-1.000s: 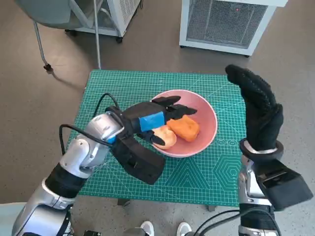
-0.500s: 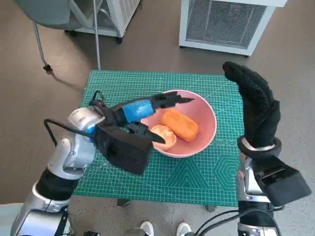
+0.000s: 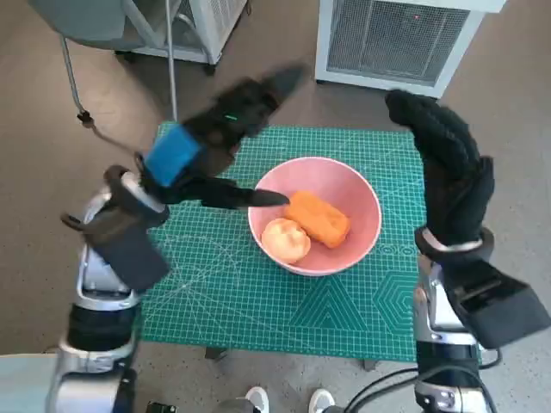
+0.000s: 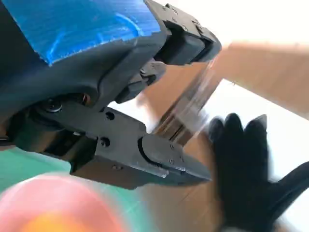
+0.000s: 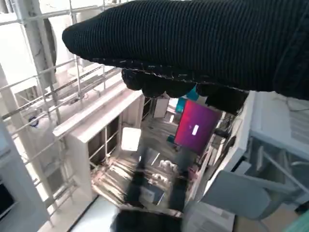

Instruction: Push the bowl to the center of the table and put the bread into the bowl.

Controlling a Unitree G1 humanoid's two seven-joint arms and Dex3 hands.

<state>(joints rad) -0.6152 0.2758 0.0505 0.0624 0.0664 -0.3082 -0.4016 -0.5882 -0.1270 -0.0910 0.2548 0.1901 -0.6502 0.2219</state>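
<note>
Two pieces sit in the pink bowl [image 3: 314, 215] right now: an orange bread [image 3: 317, 218] lying across the middle and a paler round roll [image 3: 285, 239] touching it on the side nearer the robot. The bowl itself rests a little right of the middle of the green mat [image 3: 224, 284], close enough that you can judge the push done.

Watch the left hand [image 3: 211, 142]: a second ago it was down over the bowl with its fingers right at the bread, and half a second ago it was already lifting off the rim. Now it has swung up and away to the bowl's left, blurred with speed, fingers spread and carrying nothing. From the left wrist view you see the same thing, black fingers [image 4: 164, 159] apart in open air with only a smear of pink bowl below them.

Your right hand [image 3: 448, 176] has barely shifted through all this; it stands upright just off the bowl's right side, gloved fingers extended, nothing in it.

So the bread has been let go inside the bowl and stayed put as the hand left. To my eye the task reads as finished; all that remains is parking the arms.
</note>
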